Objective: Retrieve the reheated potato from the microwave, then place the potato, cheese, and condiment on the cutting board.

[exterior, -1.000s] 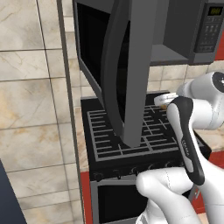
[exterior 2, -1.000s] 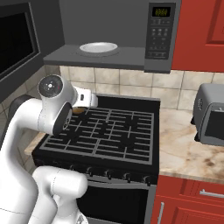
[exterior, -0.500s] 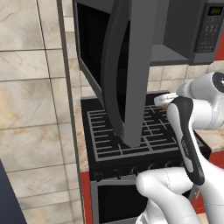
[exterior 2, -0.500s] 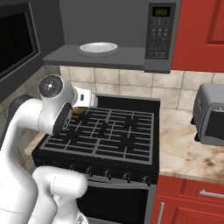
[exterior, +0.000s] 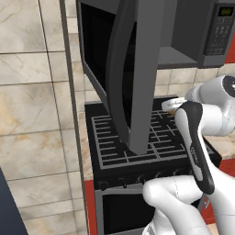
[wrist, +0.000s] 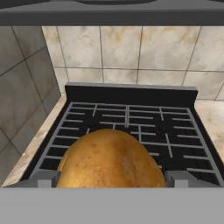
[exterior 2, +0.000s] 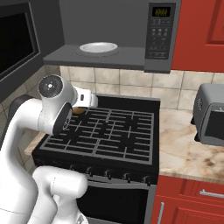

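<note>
The tan-brown potato [wrist: 109,159] sits between my gripper's [wrist: 111,179] two fingers, held over the left side of the black stove grate [wrist: 175,131]. From the right base view the potato [exterior 2: 78,111] peeks out below the white hand, close to the stove's back left corner. The microwave [exterior 2: 158,30] hangs above the stove with its door [exterior: 133,69] swung wide open, and a white plate [exterior 2: 98,47] lies bare inside it. The cheese, the condiment and the cutting board are out of view.
The open microwave door hangs down in front of the stove [exterior: 114,142] on the arm's left. A grey toaster oven [exterior 2: 212,116] stands on the marble counter [exterior 2: 183,148] right of the stove. Red cabinets [exterior 2: 192,201] run below, and a tiled wall [wrist: 131,52] is behind.
</note>
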Motion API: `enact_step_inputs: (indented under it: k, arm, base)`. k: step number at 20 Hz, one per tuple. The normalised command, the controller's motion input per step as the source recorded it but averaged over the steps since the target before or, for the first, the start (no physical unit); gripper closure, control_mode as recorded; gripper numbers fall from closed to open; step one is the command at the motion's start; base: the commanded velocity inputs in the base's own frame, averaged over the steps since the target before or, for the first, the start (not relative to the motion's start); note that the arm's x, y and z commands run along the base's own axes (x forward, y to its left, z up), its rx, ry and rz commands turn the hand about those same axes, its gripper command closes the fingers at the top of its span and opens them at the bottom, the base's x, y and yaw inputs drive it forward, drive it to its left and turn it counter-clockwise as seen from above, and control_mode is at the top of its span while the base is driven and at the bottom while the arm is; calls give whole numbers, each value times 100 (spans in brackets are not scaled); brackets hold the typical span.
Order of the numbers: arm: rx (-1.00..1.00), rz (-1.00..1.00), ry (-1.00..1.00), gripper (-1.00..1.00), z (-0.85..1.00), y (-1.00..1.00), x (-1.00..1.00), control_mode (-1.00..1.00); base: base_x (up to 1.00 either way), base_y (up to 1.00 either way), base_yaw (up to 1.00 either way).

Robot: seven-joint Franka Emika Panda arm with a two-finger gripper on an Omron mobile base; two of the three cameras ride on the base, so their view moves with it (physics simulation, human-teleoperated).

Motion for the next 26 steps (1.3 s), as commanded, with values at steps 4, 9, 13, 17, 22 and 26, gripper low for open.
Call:
enact_step_inputs:
  k: [4, 9, 13, 17, 22, 26]
  arm:
    - [0, 0, 0, 100, 0, 0, 0, 100]
    - [0, 0, 0, 100, 0, 0, 0, 100]
    - [0, 0, 0, 100, 0, 0, 0, 100]
    - [0, 0, 0, 100, 0, 0, 0, 100]
    - [0, 0, 0, 100, 0, 0, 0, 100]
    - [0, 0, 0, 100, 0, 0, 0, 100]
  base:
    - [0, 0, 0]
    - [0, 0, 0]
    - [-9, -3, 0]
    - [-46, -33, -12]
    - [-65, -38, -10]
    - [-20, -50, -13]
